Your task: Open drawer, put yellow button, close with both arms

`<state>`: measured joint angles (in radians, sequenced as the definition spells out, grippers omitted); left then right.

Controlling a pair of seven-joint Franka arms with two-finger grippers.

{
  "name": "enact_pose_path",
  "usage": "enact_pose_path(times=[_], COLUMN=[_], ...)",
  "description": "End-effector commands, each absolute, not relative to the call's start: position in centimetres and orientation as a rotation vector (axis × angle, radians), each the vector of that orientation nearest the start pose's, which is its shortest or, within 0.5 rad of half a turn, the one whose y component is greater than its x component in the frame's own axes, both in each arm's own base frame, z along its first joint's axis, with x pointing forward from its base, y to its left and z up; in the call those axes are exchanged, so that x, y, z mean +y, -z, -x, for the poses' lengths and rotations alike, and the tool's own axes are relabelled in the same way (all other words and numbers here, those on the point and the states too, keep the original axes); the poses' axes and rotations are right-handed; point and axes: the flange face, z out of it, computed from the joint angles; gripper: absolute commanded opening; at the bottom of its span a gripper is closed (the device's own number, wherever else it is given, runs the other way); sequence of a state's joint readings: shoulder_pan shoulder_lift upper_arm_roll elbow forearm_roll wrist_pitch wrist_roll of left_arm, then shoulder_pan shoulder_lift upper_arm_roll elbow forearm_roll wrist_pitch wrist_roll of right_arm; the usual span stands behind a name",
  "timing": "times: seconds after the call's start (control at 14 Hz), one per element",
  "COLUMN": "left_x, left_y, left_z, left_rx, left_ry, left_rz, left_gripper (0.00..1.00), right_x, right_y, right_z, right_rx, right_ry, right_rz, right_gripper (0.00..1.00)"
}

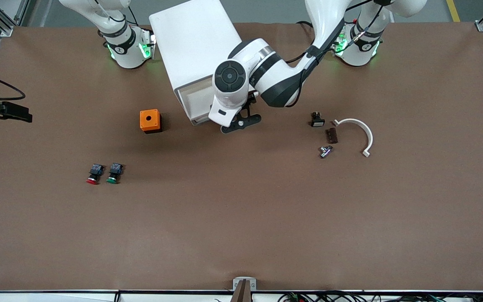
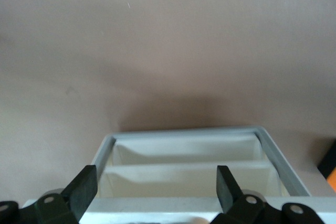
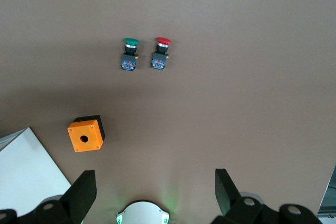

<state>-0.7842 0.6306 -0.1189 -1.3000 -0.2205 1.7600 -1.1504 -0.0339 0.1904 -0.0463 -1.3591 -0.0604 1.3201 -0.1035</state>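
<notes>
The white cabinet point(image 1: 191, 46) stands between the two arm bases, its cream drawer fronts facing the front camera. The uppermost drawer point(image 1: 196, 99) shows just under the cabinet's top edge; I cannot tell whether it is pulled out. My left gripper point(image 1: 241, 121) hangs open and empty in front of the cabinet. In the left wrist view its fingers point(image 2: 84, 187) straddle the drawer fronts point(image 2: 184, 179). My right gripper point(image 3: 156, 192) is open and empty, high over the table, and at the left edge of the front view. The yellow button is not in view.
A red-capped button point(image 1: 92, 174) and a green-capped button point(image 1: 114, 173) lie side by side toward the right arm's end. An orange box point(image 1: 150, 121) stands beside the cabinet. A white curved piece point(image 1: 361, 130) and three small parts point(image 1: 327, 135) lie toward the left arm's end.
</notes>
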Motion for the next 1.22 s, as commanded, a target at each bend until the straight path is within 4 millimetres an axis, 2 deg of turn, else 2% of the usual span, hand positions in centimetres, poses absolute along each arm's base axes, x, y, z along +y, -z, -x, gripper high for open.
enact_pose_path(times=[0.0,0.21,0.43,0.79,0.86,1.0,1.15], left_x=[-56.3,-56.8,-57.9,-58.7,-58.7,-58.9,-59.0], left_y=[-37.5,-37.6,-37.5,-36.7,-36.2,-35.7,-35.3], left_z=[-43.0,-42.3,-41.1,-40.0,-39.6,-39.0,-38.6], left_rx=[-0.517,-0.52,-0.535,-0.541,-0.544,-0.552,-0.554], left_ry=[-0.585,-0.631,-0.746,-0.826,-0.848,-0.896,-0.918], left_rz=[3.074,3.08,3.085,3.07,3.059,3.043,3.035], left_gripper=[1.0,1.0,1.0,1.0,1.0,1.0,1.0], right_x=[-5.2,-4.7,-4.9,-5.3,-5.7,-6.2,-6.5], right_y=[-59.6,-59.8,-62.2,-63.4,-64.1,-66.9,-66.6], right_z=[-57.9,-58.0,-58.0,-57.0,-56.0,-54.0,-53.0], right_rx=[-0.034,-0.028,-0.023,-0.002,0.016,0.033,0.043], right_ry=[-0.389,-0.386,-0.307,-0.331,-0.36,-0.276,-0.275], right_rz=[3.147,3.168,3.18,3.174,3.151,3.139,3.135], right_gripper=[1.0,1.0,1.0,1.0,1.0,1.0,1.0])
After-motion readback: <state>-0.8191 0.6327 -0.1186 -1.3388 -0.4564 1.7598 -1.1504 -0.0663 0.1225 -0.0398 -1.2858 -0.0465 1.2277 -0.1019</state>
